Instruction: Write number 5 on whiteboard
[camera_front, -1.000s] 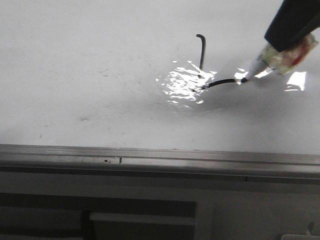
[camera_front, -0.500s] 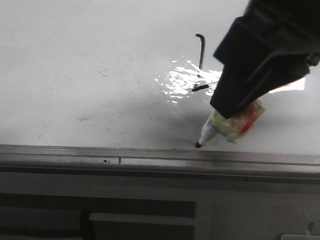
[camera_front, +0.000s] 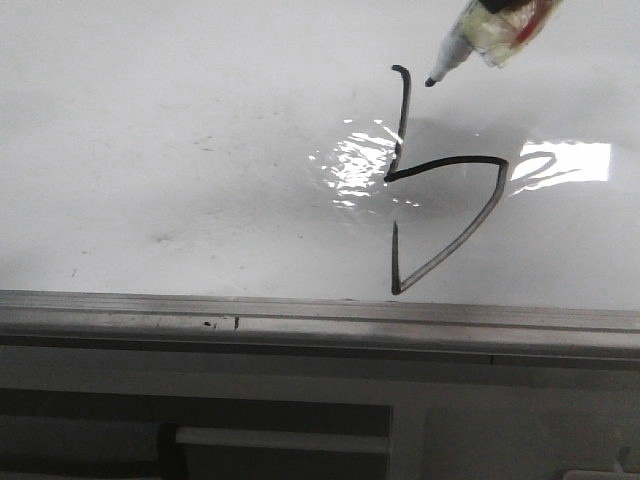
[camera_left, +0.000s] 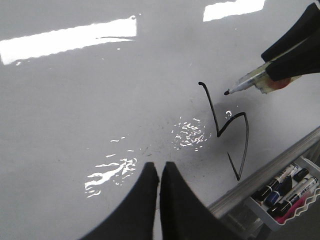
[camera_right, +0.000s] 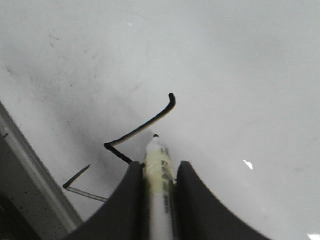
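Right hand (camera_right: 156, 172) gripping marker (camera_front: 478, 38), angular number 5 (camera_front: 440, 190)

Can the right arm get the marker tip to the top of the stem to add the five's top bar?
Probably yes: the marker tip sits just beside the number 5 stem top, with bare whiteboard between.

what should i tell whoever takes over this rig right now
Right gripper: shut on the marker, tip near the top of the stem, beside its small hook. Whether the tip touches the board cannot be told.
Left gripper: shut, empty, over the whiteboard, away from the writing.
Done: the number 5 has its vertical stem, the stroke running right from it, the diagonal down to a point near the edge rail, and a short upstroke there.
Left: the top bar, running right from the top of the stem.
Spare markers sit in a tray past the rail.
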